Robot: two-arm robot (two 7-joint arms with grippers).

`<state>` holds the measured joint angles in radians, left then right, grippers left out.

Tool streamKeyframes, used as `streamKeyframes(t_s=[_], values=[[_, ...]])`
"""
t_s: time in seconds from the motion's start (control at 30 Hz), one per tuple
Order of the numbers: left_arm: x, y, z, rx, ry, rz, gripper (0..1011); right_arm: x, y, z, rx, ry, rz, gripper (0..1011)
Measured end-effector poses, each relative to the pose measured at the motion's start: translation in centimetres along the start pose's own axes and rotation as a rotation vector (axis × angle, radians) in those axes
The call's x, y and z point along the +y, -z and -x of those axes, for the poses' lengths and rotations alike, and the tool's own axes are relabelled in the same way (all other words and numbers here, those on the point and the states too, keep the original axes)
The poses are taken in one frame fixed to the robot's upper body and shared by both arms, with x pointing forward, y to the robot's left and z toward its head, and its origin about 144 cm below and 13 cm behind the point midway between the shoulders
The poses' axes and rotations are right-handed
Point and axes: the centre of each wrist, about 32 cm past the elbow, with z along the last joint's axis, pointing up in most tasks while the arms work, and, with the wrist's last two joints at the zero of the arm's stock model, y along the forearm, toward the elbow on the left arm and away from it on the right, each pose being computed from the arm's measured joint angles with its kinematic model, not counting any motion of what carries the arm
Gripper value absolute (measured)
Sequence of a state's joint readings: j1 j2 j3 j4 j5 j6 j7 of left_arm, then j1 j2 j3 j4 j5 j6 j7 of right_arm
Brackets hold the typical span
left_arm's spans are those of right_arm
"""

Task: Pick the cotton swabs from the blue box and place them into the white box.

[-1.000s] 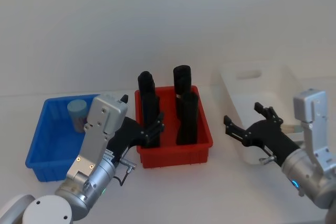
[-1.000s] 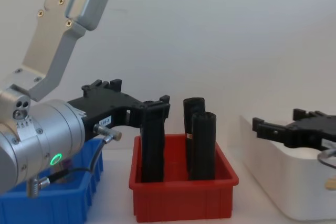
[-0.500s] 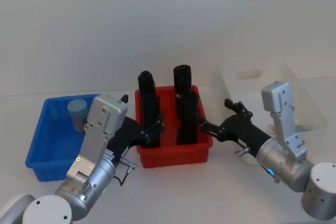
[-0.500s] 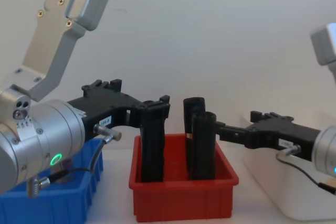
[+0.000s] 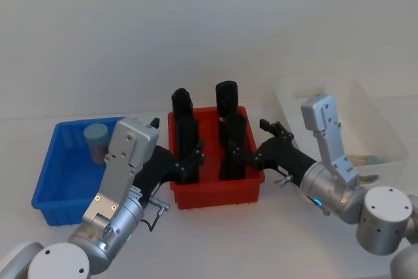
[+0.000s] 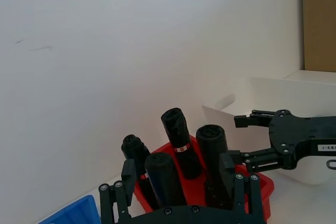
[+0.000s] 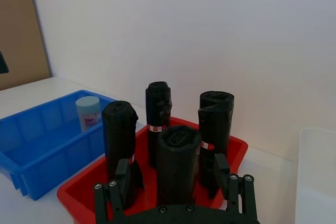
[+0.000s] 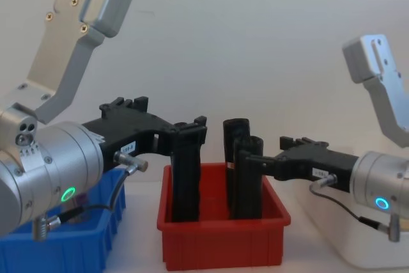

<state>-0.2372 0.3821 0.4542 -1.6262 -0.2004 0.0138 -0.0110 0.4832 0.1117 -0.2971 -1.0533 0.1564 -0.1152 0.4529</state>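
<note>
White tabletop (image 5: 130, 240): both arms reach level over the glossy red bin (image 5: 215, 195) of matte black cylinders (image 5: 232, 148), left gripper (image 5: 191, 161) and right gripper (image 5: 251, 155) with jaws apart. Cotton swabs (image 5: 96, 140) jar, pale-lidded, stands in the ribbed blue box (image 5: 49, 191) at 9 o'clock; translucent white box (image 5: 385, 132) at 3 o'clock.

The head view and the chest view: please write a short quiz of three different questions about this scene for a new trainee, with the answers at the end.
1. True or false: the cotton swabs jar stands in the blue box.
2. Which bin are the right gripper and the left gripper reaching over? A) the red bin B) the white box C) the blue box
3. Fill in: the red bin holds four tall ____ rolls.

Key: 1 true; 2 A; 3 black.
</note>
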Motion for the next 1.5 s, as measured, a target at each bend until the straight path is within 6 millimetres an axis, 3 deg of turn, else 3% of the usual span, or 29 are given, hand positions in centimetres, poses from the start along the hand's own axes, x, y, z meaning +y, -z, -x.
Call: streamKeyframes(t_s=[0.93,1.3,1.5], values=[[0.0,0.0,0.0,0.0,0.0,0.0,1004,4.0,0.8,-1.2,-0.016,-0.025,0.029,997],[0.0,0.0,0.0,0.0,0.0,0.0,1004,5.1,1.3,-1.5,-0.01,-0.029,0.044,746],[0.0,0.0,0.0,0.0,0.0,0.0,1004,5.4,1.4,-1.6,-0.003,-0.034,0.041,547]])
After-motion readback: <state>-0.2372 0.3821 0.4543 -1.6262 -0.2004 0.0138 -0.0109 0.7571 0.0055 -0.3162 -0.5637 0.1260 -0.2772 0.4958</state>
